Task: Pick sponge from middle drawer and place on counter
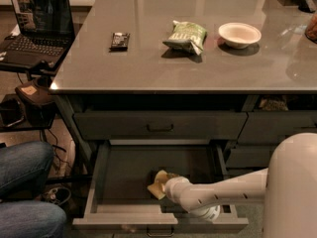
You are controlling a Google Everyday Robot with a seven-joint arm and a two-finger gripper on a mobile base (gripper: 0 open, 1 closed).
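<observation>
- The grey glossy desk (148, 68) spreads above and beyond the hand, well apart from it, over dark cabinetry.
- The robot's pale rounded body (292, 187) stands to the right of the hand, and its cream arm (223, 192) reaches leftward from it, down into the open drawer.
- The middle drawer (129, 167) is pulled out, and the hand is inside it, low over its flat dark floor and a little right of its centre.
- A shut upper drawer (159, 124) sits directly above the hand, under the desk's edge.
- An open laptop (34, 24) stands far up and to the left of the hand, off the desk.
- A person's jeans-clad legs (25, 167) are to the left of the hand, outside the drawer.
- On the desk, above the hand, lie a green snack bag (185, 34), a pale bowl (239, 33) to its right and a dark flat object (119, 40) to its left.
- The hand (166, 184) meets the sponge at its left tip; whether it is closed on the sponge cannot be told.
- The sponge (156, 185), pale yellow, sits tilted in the drawer, touching the hand's left end.
</observation>
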